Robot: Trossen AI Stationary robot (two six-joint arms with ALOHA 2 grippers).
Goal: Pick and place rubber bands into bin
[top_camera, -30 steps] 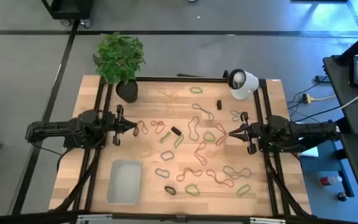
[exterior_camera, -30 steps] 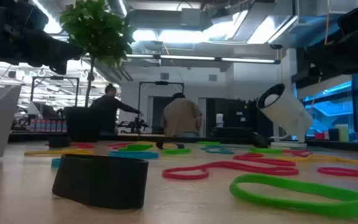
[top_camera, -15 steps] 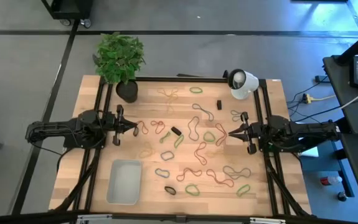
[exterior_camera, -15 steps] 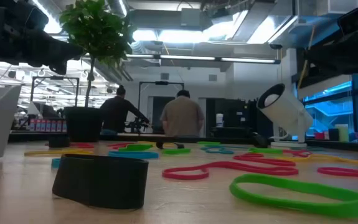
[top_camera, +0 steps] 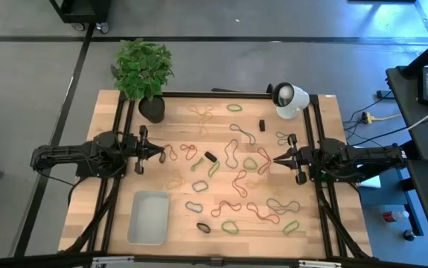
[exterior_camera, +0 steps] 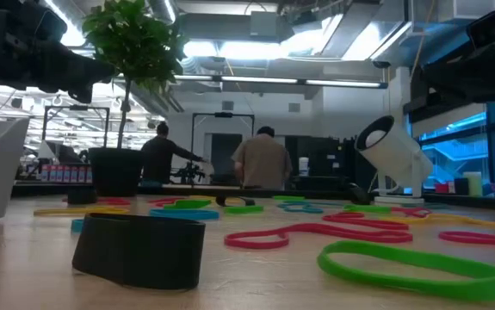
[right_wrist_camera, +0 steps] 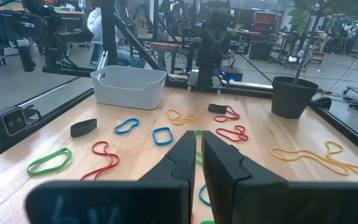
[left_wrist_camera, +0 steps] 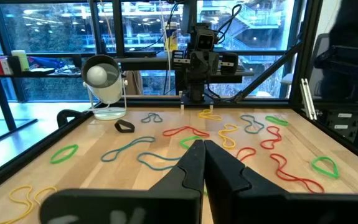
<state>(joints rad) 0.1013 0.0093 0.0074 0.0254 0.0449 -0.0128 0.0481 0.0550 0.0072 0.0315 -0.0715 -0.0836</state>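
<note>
Fingers of the left gripper [top_camera: 159, 151] are pressed together with nothing between them, above the wood at the table's left side. The right gripper [top_camera: 265, 158] faces it from the right side, its fingers a narrow slit apart and holding nothing. Between the two lie the rubber bands [top_camera: 232, 182], scattered loose over the table [top_camera: 325, 119] in green, red, tan, blue and black. The bin [top_camera: 149, 217] sits near the front left, apart from both grippers; whether it holds any band I cannot tell. A potted plant [top_camera: 144, 71] stands at the back left and a white lamp [top_camera: 289, 99] at the back right. Two people [exterior_camera: 264, 159] stand in the room beyond.
</note>
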